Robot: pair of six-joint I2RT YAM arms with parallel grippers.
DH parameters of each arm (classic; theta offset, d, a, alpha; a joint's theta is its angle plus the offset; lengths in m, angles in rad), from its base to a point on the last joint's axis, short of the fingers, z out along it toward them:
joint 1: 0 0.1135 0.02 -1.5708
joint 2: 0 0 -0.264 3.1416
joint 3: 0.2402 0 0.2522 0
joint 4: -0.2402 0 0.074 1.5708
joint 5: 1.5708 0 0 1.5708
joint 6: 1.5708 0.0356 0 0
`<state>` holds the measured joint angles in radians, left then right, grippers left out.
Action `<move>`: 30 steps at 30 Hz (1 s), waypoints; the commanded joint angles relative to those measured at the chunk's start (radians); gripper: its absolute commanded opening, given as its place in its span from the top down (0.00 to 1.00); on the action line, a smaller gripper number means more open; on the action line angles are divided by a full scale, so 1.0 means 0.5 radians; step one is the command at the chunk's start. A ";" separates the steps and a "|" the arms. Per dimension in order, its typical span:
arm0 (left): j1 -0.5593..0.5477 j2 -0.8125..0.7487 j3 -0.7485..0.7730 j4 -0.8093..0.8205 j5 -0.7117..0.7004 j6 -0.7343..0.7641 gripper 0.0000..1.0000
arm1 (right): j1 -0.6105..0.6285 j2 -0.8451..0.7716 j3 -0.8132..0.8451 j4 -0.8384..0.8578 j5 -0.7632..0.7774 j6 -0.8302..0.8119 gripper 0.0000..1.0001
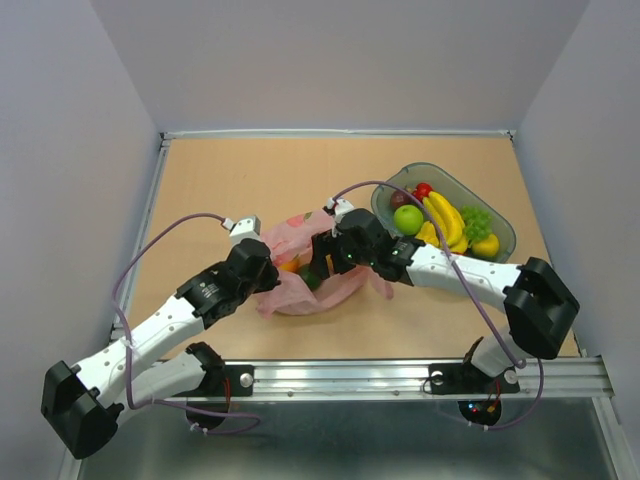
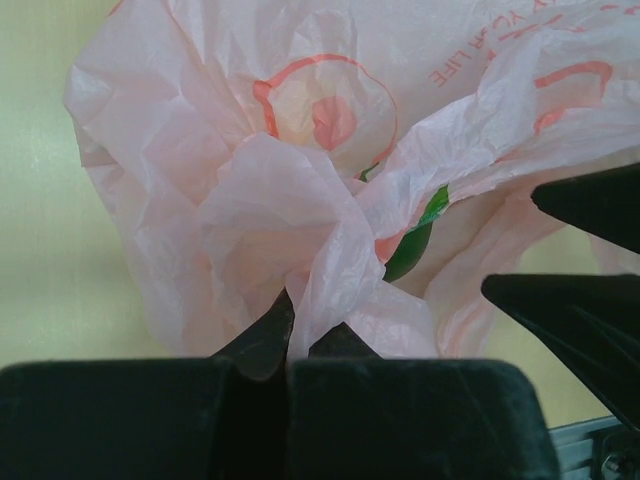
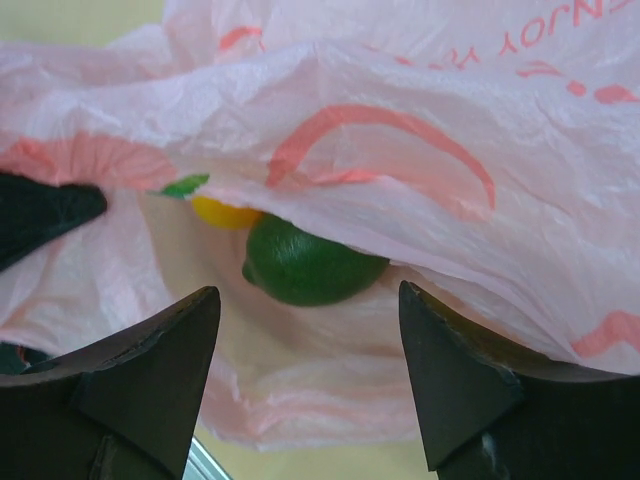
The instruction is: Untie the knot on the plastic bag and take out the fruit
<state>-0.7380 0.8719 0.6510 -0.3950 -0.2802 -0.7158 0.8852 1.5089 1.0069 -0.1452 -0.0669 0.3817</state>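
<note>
fruit-removal step, two-arm bag emptying. the plastic bag (image 1: 298,296) lies crumpled at the middle of the table (image 1: 240,180), between the two arms and just left of the grey tray (image 1: 470,186), which holds bananas (image 1: 445,215) and other fruit. the left gripper (image 2: 298,345) has its jaws together on a bunched fold of the bag's film, holding up one lip of the mouth. the right gripper (image 3: 308,293) stands at the gaping mouth, jaws apart and empty. they frame a round green fruit (image 3: 310,265) with a small yellow fruit (image 3: 225,212) just beside it. both sit inside the bag under an overhanging flap. no tied knot can be made out, so the untying is judged done. the next move calls for passing the right jaws under the flap and closing on the green fruit alone, without trapping film. the bag is thin, translucent pink, heavily creased and printed in red; it will likely sag and slip when pulled.
</note>
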 commanded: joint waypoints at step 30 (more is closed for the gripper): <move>0.012 0.039 -0.060 0.032 -0.102 0.033 1.00 | 0.159 0.351 -0.277 0.913 0.146 0.219 0.72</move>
<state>-0.7380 0.8780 0.6155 -0.3912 -0.2733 -0.7197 0.9562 1.7561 0.8921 0.2417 -0.0113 0.5129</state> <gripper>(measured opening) 0.022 0.705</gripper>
